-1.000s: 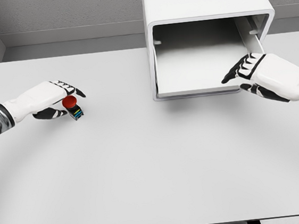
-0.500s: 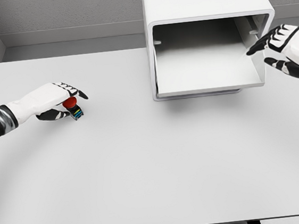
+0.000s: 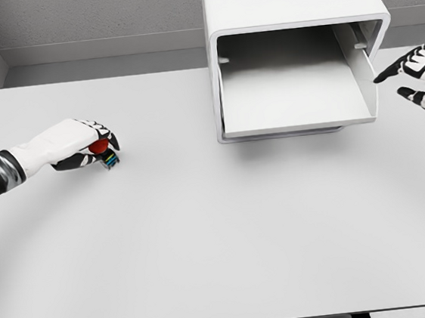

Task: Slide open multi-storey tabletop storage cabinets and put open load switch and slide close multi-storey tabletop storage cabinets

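While the left robot hand lies on the white table near its left edge, its fingers curl around the load switch, whose red button cap and dark body peek out beneath them. Far across the table, the storage cabinet stands at the back with its drawer pulled open. Just right of the drawer's front corner, apart from it, hovers the right robot hand, fingers spread and holding nothing.
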